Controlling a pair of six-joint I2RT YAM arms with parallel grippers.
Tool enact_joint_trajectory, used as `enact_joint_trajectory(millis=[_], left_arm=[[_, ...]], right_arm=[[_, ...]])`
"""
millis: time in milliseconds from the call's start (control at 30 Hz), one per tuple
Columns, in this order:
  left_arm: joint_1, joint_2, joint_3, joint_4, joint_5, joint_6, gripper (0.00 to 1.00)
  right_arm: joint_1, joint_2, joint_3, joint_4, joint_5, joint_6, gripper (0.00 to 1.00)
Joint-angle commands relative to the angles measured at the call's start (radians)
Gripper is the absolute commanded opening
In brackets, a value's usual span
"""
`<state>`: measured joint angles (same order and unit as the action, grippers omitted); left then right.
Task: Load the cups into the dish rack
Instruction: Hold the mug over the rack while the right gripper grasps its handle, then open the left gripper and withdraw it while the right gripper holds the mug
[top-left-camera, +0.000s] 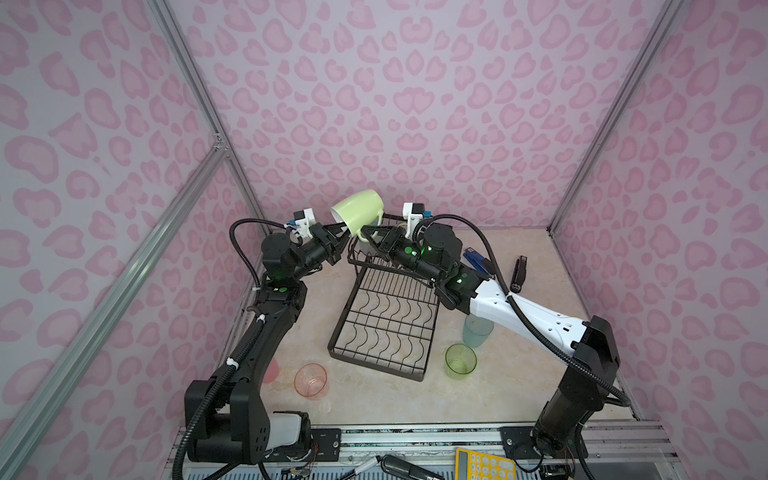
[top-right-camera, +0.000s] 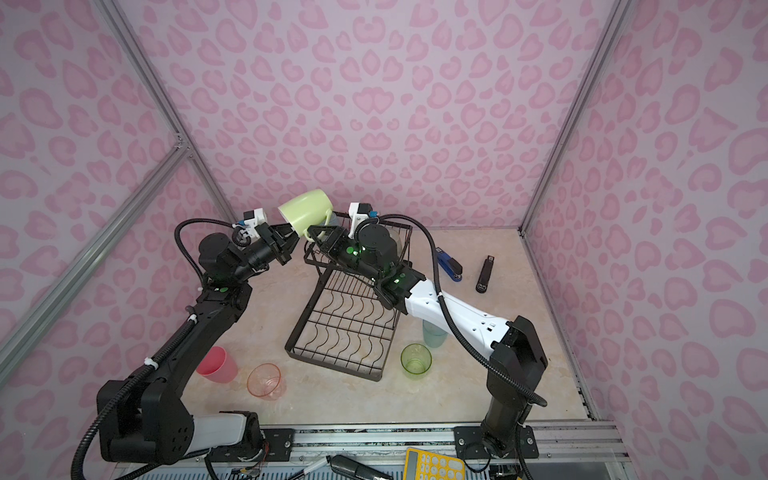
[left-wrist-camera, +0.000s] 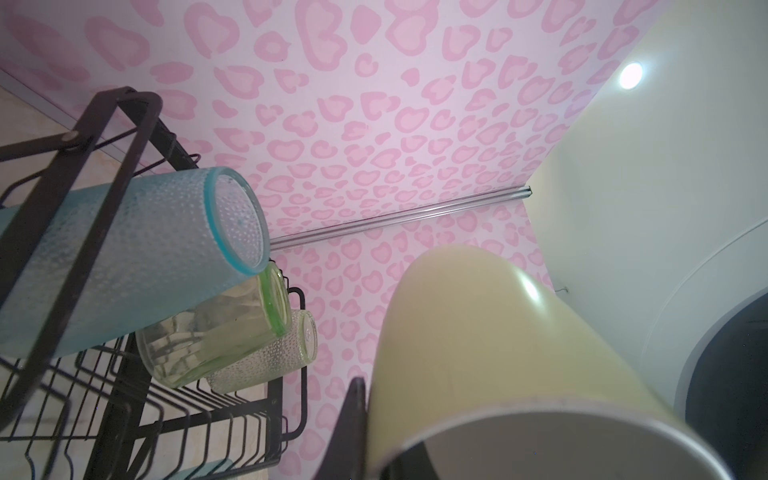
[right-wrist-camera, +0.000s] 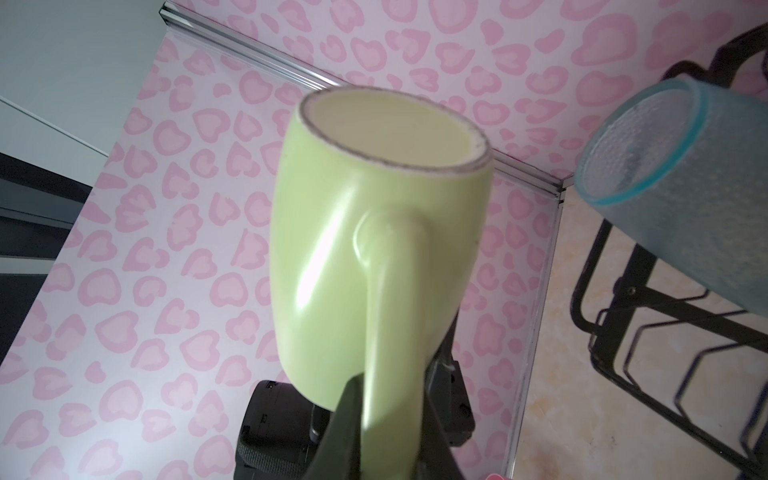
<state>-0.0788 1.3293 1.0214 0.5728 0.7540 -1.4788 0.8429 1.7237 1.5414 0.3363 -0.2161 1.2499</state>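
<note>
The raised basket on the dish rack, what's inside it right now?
A blue tumbler, a green tumbler and a pale clear tumbler lie on their sides there. In both top views the right arm covers most of the basket, so more may be hidden.

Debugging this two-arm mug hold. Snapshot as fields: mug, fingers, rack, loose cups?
mug: pale green, off the table, tilted, mouth toward left arm
left fingers: shut on mug rim
right fingers: shut on mug handle
dish rack: frosted blue tumbler, green tumbler, clear tumbler lying in raised basket
table: loose green tumbler, pale-blue tumbler, orange tumbler, solid pink tumbler
</note>
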Motion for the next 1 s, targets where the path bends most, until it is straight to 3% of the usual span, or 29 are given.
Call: enact_joint_trajectory(millis=[0,367,467,567,967], left_arm=[[-0.006,-0.02,-0.003,0.06,0.059,0.024,0.04],[-0.006,-0.02,-0.003,0.02,0.065,0.06,0.26],[-0.006,-0.026,-0.003,0.005,0.067,0.076,0.35],[-0.007,-0.032,0.005,-0.028,0.071,0.104,0.51],[-0.004,-0.124,0.055,-0.368,0.012,0.381,0.85]], right_arm=[[0.001,0.0,-0.016,0.056,0.019,-0.063,0.05],[0.001,-0.072,-0.11,0.144,0.1,-0.095,0.0],[0.001,-0.089,-0.127,0.164,0.127,-0.114,0.0],[0.0,-0.109,-0.134,0.164,0.152,-0.141,0.0],[0.0,-0.219,-0.192,0.111,0.24,-0.297,0.0]])
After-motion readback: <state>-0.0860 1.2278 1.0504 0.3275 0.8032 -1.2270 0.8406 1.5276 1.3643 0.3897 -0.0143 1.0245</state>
